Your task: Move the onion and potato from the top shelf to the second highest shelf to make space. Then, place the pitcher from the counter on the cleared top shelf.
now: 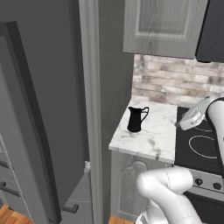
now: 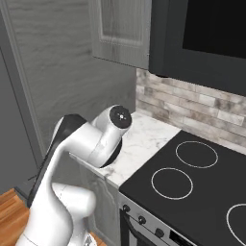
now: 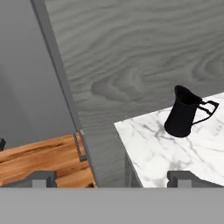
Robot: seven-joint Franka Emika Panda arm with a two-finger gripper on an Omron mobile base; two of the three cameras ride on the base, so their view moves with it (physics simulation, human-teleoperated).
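the black pitcher (image 3: 183, 112) stands upright on the marbled counter (image 1: 153, 135), near its left end beside the tall grey wood-grain panel (image 3: 131, 57), its loop handle turned toward the black stovetop (image 1: 199, 148). that leaves the body open to a side approach. the gripper (image 3: 111, 177) hovers well apart from it, jaws spread wide with nothing between them, apparently ready for a grasp. the onion, potato and fridge shelves are out of frame, so how far the clearing has got cannot be judged.

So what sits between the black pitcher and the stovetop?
Only bare marbled white counter separates the tall black pitcher from the black glass stovetop, in the left base view.
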